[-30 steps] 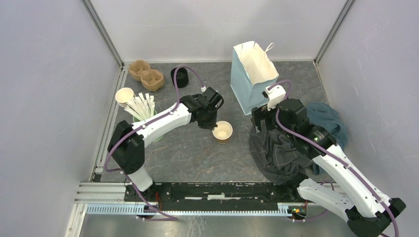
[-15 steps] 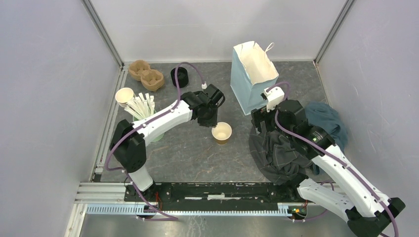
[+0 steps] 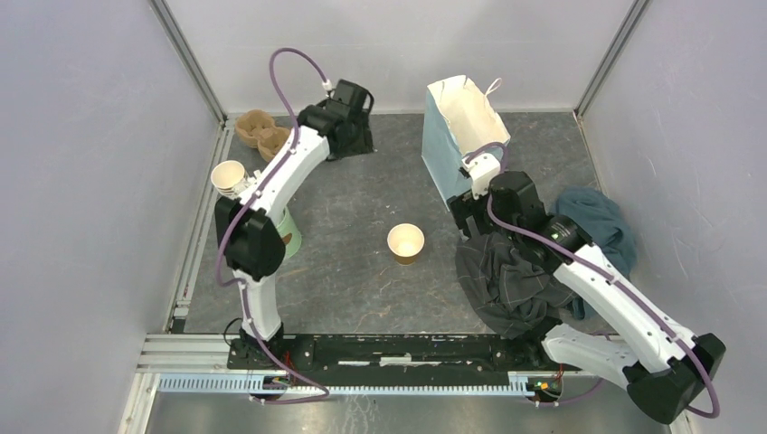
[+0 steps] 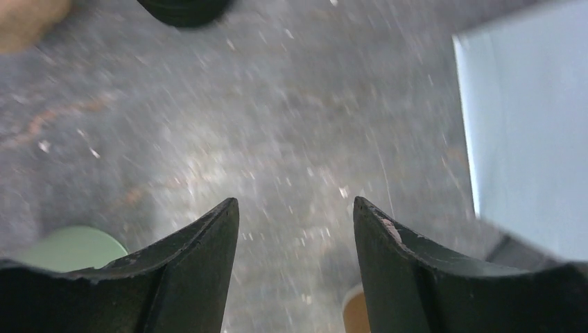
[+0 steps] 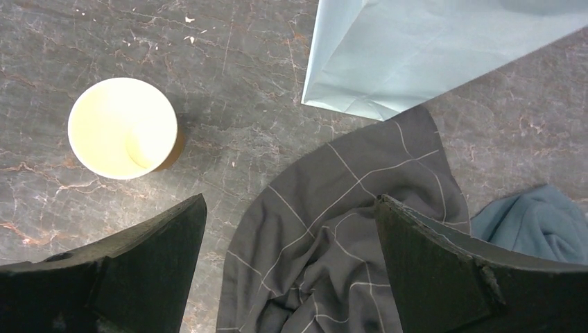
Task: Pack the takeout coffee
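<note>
The lidless paper cup [image 3: 406, 242], standing near the blue bag [image 3: 457, 136] on its front-left side, looks light, thin-walled, crushable and probably empty, so grip mid-wall gently; left gripper [image 4: 295, 205] and right gripper [image 5: 290, 201] hang fingers apart, empty.

A matt paper cup [image 5: 123, 127], smooth paper bag [image 5: 430, 48] and creased woven cloth [image 5: 347, 236] sit on a veined, stone-like tabletop [image 5: 229, 83].

Robot test cell in a lab, enclosed by plain pale grey panel walls [image 3: 81, 136], framed by bare aluminium corner posts [image 3: 188, 59], dark marbled tabletop [image 3: 353, 271] laid inside, white-and-black jointed left arm [image 3: 282, 176] and right arm [image 3: 620, 297] bolted to a slotted aluminium rail [image 3: 199, 353] at the near edge.
</note>
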You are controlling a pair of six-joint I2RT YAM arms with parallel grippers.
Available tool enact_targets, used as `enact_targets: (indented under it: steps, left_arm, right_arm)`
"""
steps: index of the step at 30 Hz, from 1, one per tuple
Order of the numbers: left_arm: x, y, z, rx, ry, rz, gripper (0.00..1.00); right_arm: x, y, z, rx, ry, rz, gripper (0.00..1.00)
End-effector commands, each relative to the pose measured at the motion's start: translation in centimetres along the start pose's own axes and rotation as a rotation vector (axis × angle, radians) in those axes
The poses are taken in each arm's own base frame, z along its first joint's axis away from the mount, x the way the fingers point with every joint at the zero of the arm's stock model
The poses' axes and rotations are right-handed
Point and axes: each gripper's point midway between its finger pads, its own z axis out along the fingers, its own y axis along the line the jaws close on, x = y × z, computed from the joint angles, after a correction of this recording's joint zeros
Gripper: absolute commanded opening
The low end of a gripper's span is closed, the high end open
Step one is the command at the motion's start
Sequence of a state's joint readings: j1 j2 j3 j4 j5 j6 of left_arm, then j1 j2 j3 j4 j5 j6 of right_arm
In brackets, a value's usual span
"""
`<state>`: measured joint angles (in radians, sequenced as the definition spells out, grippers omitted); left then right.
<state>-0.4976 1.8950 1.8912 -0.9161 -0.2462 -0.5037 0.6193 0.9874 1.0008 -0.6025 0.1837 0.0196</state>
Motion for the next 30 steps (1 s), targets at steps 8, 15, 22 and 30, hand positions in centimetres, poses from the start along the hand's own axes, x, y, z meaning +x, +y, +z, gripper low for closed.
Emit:
enact_targets:
  steps: [8,15,22,30]
  left_arm:
    - [-8.7,12.2,8.6,-0.296,-0.076,-0.209,0.68]
    - [-9.5,14.2,12.2,-0.293,-0.079,-0.234,0.69]
    - [-10.4,14.0,14.3,-0.265,-0.106,-0.226,0.70]
    - [-10.7,14.8,15.6,-0.280,-0.120,-0.229,0.56]
  right_arm:
    - [-3.2,-1.3,1.1,0.004,-0.007,-0.073,0.98]
    - [-3.0,-1.8,2.4,0.022,0.036,-0.091,0.98]
    - [-2.8,-2.1,3.0,0.037,0.057,-0.107,0.98]
    - [-2.6,-2.4,3.2,0.051,0.069,-0.120,0.98]
